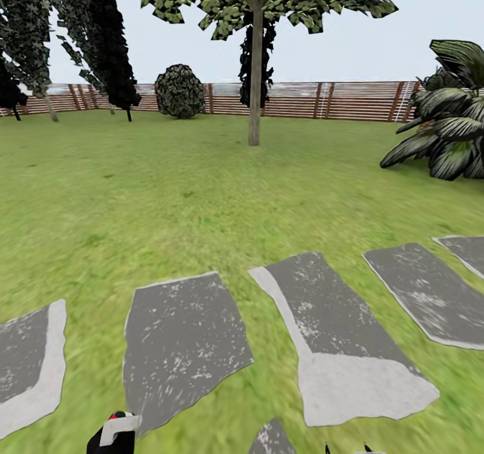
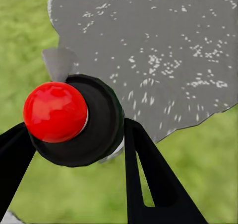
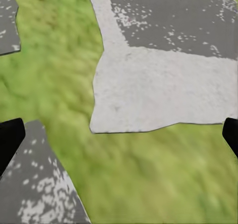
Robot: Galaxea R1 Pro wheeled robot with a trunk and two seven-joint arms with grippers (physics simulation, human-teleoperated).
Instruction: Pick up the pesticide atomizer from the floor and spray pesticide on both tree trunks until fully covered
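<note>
Green lawn (image 1: 168, 192) with grey stepping slabs (image 1: 181, 340); bare-trunked leafy tree (image 1: 255, 71) far centre. Left gripper (image 2: 74, 139) jaws clamped on dark, red-capped pesticide atomizer (image 2: 74, 119), near left. Right gripper (image 3: 119, 134) jaws wide.

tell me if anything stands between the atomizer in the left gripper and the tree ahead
Nothing visible does. The atomizer sits in the left gripper, and only open lawn and flat paving slabs lie before the tree trunk.

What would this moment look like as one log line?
left end effector: holding atomizer | right end effector: open, empty | tree: ahead across lawn
</note>
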